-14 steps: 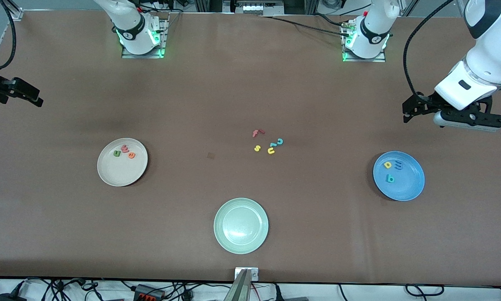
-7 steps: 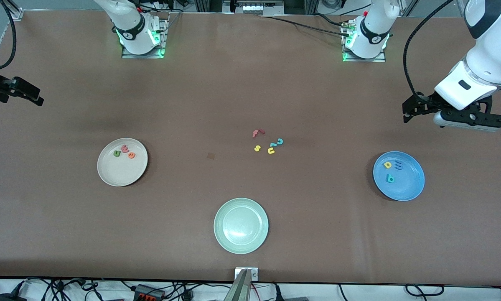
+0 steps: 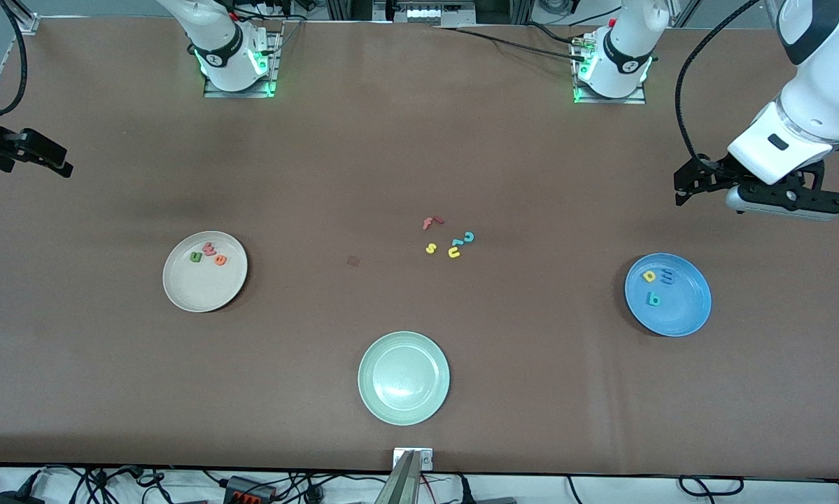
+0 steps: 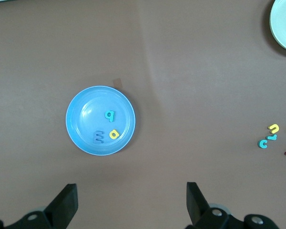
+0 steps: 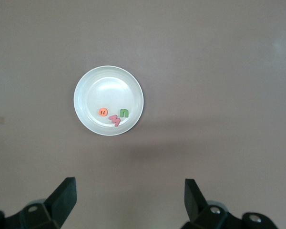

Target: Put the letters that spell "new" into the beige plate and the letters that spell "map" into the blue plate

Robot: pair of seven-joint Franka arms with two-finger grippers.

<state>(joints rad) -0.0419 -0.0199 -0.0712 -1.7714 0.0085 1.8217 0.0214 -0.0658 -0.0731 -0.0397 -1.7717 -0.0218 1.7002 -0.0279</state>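
Pale green plate (image 3: pixel 404 378) nearest front camera, bare. 
Beige plate (image 3: pixel 205 271) toward right arm's end: green n (image 3: pixel 196 257), pinkish-red w (image 3: pixel 210 248), orange e (image 3: pixel 220 260) in it. 
Blue plate (image 3: pixel 667 295) toward left arm's end: teal p (image 3: pixel 653 300), yellow a (image 3: pixel 649 276), blue m (image 3: pixel 667 277) in it. 
Mid-table loose cluster: yellow s (image 3: pixel 431 248), yellow u (image 3: pixel 454 252), teal c (image 3: pixel 469 237), red f (image 3: pixel 430 222); small teal piece beside u, shape unclear. 
Left gripper (image 4: pixel 131 205) over bare table near blue plate, fingers spread, empty. 
Right gripper (image 5: pixel 129 204) at table's edge, spread, empty.

high front view, wrist views straight down
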